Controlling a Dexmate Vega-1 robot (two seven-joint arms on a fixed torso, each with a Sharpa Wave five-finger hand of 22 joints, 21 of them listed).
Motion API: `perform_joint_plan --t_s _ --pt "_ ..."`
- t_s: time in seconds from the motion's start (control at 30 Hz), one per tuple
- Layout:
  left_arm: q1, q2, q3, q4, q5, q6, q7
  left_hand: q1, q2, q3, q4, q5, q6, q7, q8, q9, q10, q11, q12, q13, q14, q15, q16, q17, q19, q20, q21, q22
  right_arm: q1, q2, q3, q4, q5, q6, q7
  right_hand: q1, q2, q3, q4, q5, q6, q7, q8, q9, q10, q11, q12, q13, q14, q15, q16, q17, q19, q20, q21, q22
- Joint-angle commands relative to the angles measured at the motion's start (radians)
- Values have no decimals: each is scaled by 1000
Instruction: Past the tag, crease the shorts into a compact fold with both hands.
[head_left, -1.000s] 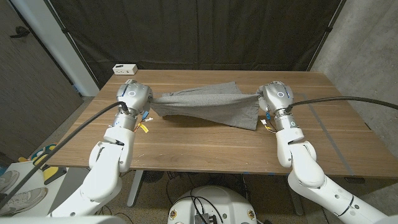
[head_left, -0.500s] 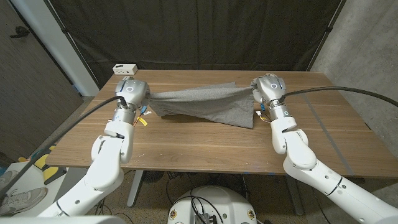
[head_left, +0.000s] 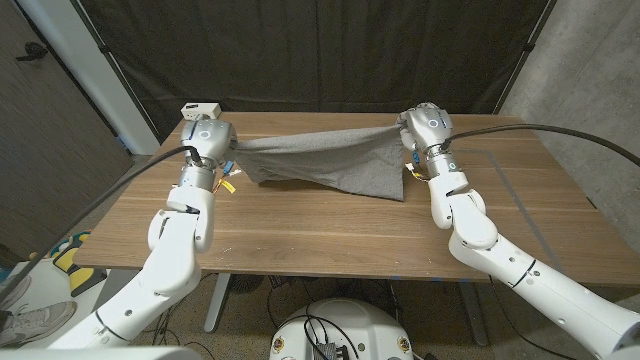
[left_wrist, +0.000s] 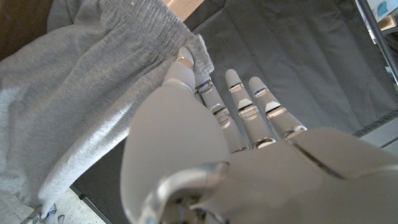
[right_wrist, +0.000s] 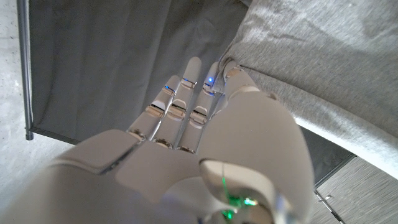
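Observation:
Grey shorts (head_left: 325, 165) hang stretched between my two hands above the far half of the wooden table (head_left: 330, 235), their lower edge drooping toward the wood. My left hand (head_left: 212, 140) pinches the cloth's left end; in the left wrist view the shorts (left_wrist: 74, 106) with their ribbed waistband are caught between the thumb and fingers of that hand (left_wrist: 217, 130). My right hand (head_left: 422, 130) pinches the right end; in the right wrist view the grey fabric (right_wrist: 323, 74) runs off from the thumb side of that hand (right_wrist: 211, 124).
A small white box (head_left: 198, 108) stands at the table's far left corner. A black curtain (head_left: 320, 55) hangs close behind the table. Cables trail from both arms. Bare wood lies in front of the shorts.
Both hands have carried the shorts up and toward the far edge of the table, keeping the cloth stretched. More of the fabric now hangs off the wood.

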Motion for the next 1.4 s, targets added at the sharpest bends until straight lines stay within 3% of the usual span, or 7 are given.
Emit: perform_joint_plan --t_s 0.03,0.53,0.9,1.4 --pt "-56 7 22 30 18 26 -15 28 10 37 28 0 30 6 4 2 41 -26 0 185 14 -169 11 6 6 -11 8 4 158 32 -66 122 24 47 32 6 2 1 7 4 6 -6 2 36 3 -11 9 6 10 -130 -3 3 2 -26 8 3" --pt "-227 10 97 168 -52 11 -60 34 6 31 23 -7 26 15 -3 -2 48 -28 -7 175 18 -169 17 11 6 -11 12 4 338 99 -170 317 45 93 78 9 1 -3 8 6 9 -9 0 31 3 -12 13 12 14 -133 -11 8 5 -25 13 3" --pt "-380 -4 216 306 -53 30 -71 36 6 28 21 -12 28 17 -7 -4 50 -28 -10 171 19 -168 19 13 7 -12 15 4 441 149 -232 471 85 110 63 11 1 -5 10 6 11 -7 -2 26 -1 -10 14 17 13 -131 -20 10 4 -26 16 3" --pt "-519 -37 354 464 -48 69 -23 34 8 25 23 -18 26 12 -14 -6 48 -28 -13 174 17 -167 18 13 7 -11 19 4 548 191 -312 641 138 134 19 13 2 -8 12 7 12 -8 -4 22 -1 -5 17 21 18 -132 -27 13 8 -28 21 3"
